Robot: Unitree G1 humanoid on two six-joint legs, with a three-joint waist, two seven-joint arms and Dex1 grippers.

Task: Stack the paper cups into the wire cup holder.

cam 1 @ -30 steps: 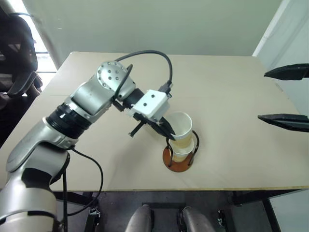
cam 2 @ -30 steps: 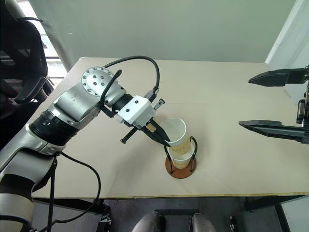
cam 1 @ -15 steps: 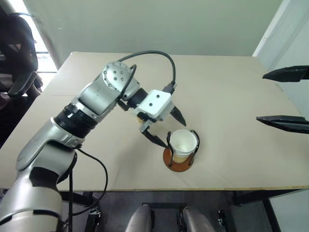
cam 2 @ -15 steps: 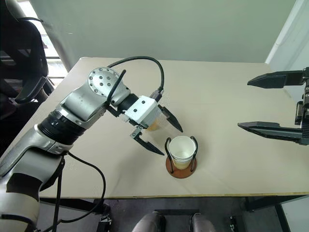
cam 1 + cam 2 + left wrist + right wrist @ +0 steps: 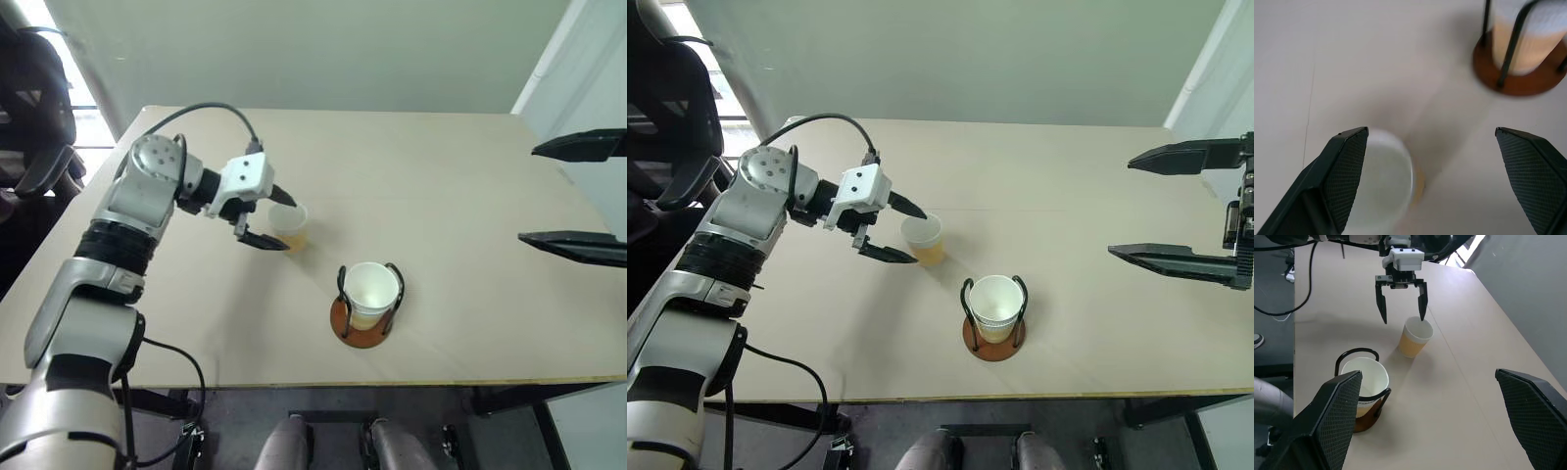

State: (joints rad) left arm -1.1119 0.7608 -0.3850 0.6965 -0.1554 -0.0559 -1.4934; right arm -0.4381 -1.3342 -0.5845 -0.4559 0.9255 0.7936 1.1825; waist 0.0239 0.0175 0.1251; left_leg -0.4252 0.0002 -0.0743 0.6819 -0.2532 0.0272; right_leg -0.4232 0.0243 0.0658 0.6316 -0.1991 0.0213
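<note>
Right eye view: wire cup holder (image 5: 994, 333) near the table (image 5: 1068, 196) front edge, nested paper cups (image 5: 996, 302) inside, count unclear; loose cup (image 5: 924, 239) upright beyond, left gripper (image 5: 902, 230) spread wide beside it; right gripper (image 5: 1156, 206) spread, empty, partly cropped.

A pale beige table (image 5: 1097, 196) is seen carrying two things. A single paper cup (image 5: 923, 240) stands upright near its middle. The wire cup holder (image 5: 993, 338), with nested paper cups (image 5: 996, 303) inside, is set nearer the front edge.
</note>
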